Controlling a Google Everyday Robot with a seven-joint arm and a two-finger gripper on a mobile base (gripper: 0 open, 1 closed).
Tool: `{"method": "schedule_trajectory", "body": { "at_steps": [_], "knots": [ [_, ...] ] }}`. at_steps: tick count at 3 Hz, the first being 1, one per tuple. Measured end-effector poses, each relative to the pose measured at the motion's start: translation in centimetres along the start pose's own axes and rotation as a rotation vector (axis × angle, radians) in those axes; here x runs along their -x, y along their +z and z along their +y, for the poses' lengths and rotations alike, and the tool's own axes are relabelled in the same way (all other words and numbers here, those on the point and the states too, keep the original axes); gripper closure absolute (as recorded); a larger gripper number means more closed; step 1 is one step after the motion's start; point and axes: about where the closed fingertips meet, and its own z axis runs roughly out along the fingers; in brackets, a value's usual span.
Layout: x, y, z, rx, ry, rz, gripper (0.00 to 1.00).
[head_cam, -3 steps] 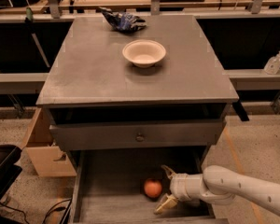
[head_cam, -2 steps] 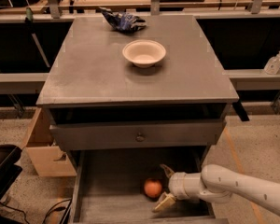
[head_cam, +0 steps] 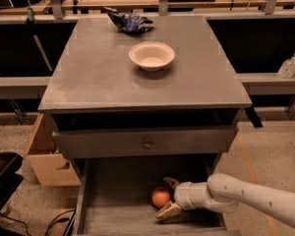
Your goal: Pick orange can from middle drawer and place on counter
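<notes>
Table (head_cam: pixel 93 77): grey cabinet top. It holds an empty white bowl (head_cam: pixel 152 55) mid-far and a crumpled blue bag (head_cam: pixel 130 21) at the far edge. Top drawer (head_cam: pixel 113 140) is slightly open. Middle drawer (head_cam: pixel 115 205) stands open toward the near side and holds only the can. Arm (head_cam: pixel 255 196) reaches in from the right, low over the drawer floor. Claw (head_cam: pixel 165 197) is open, one finger far of the can and one near, straddling it; contact can't be told. Can (head_cam: pixel 160 197) sits on the drawer floor right of centre, just left of the claw's palm. It's round, so there's no long axis to align. Likely next: close, lift, carry far onto the table. The top drawer's overhang is a snag risk.
</notes>
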Motion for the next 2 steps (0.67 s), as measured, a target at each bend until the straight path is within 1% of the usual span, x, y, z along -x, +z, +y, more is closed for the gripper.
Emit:
{"method": "schedule_trajectory", "body": {
  "at_steps": [1,2],
  "knots": [
    [-0.20,0.62,0.20,0.009,0.009,-0.019,0.40],
    [-0.14,0.78,0.31,0.012,0.008,-0.020,0.64]
  ]
}}
